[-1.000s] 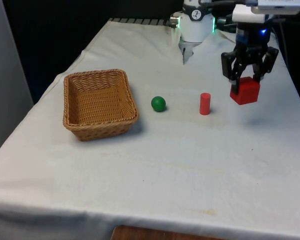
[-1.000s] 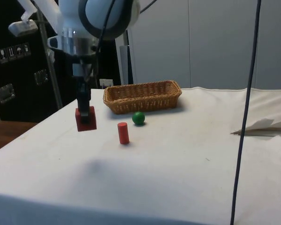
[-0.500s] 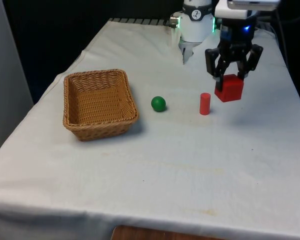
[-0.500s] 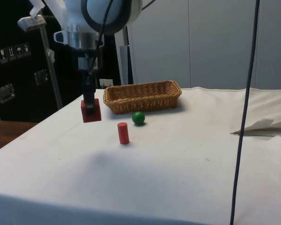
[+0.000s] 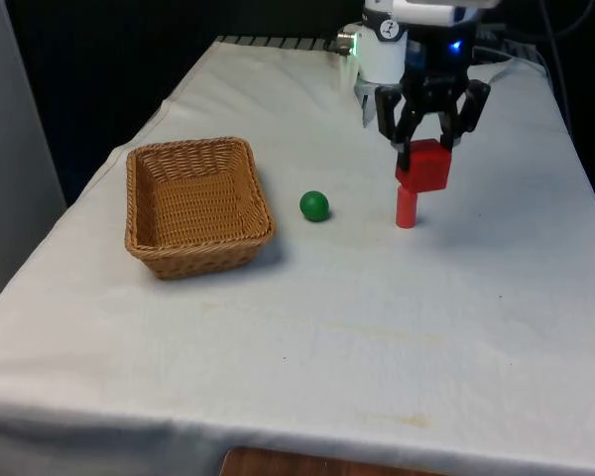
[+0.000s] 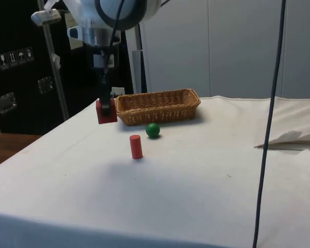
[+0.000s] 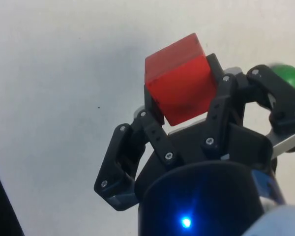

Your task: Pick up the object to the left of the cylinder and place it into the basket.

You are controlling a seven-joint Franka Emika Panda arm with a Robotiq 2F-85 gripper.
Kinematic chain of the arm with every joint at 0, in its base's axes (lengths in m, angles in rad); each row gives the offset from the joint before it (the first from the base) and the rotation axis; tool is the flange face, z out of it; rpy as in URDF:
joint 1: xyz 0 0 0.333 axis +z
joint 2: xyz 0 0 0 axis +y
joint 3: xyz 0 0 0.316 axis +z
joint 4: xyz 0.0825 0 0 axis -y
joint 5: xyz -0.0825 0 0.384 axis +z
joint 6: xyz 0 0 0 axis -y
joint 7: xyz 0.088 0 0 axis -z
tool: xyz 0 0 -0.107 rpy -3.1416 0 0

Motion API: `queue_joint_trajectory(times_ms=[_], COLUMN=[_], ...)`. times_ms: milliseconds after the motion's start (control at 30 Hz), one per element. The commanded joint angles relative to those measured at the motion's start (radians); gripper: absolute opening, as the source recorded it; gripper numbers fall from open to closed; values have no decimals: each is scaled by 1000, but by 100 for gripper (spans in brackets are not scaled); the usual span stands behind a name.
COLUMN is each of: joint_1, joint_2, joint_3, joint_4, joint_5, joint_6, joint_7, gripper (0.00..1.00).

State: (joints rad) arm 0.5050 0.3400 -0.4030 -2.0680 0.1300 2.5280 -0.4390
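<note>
My gripper is shut on a red cube and holds it in the air, above the cloth. In the front view the cube hangs just over the top of the upright red cylinder. From the side the cube hangs to the left of the cylinder and higher, at the gripper. A green ball lies between the cylinder and the wicker basket on the front view's left. The wrist view has the cube clamped in the fingers, with the green ball past them.
The basket is empty. White cloth covers the table. A dark cable hangs down across the side view, and folded white cloth lies at the table's far edge there.
The gripper has carried the red cube towards the front view's left and slightly higher, from beyond the cylinder's right side to just above it.
</note>
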Motion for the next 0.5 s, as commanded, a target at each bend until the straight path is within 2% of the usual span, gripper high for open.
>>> queue_joint_trajectory(times_ms=[0,167,200,233,467], joint_1=[2,2,0,2,1], joint_2=[-13,-35,-27,-38,-58], joint_3=[-15,-39,-30,-43,-76], joint_4=[-5,-6,-2,-5,-5], joint_5=[-18,-31,-14,-33,-39], joint_6=[-11,-31,-26,-35,-52], joint_7=[1,-12,-17,-14,-41], gripper=[2,2,2,2,2])
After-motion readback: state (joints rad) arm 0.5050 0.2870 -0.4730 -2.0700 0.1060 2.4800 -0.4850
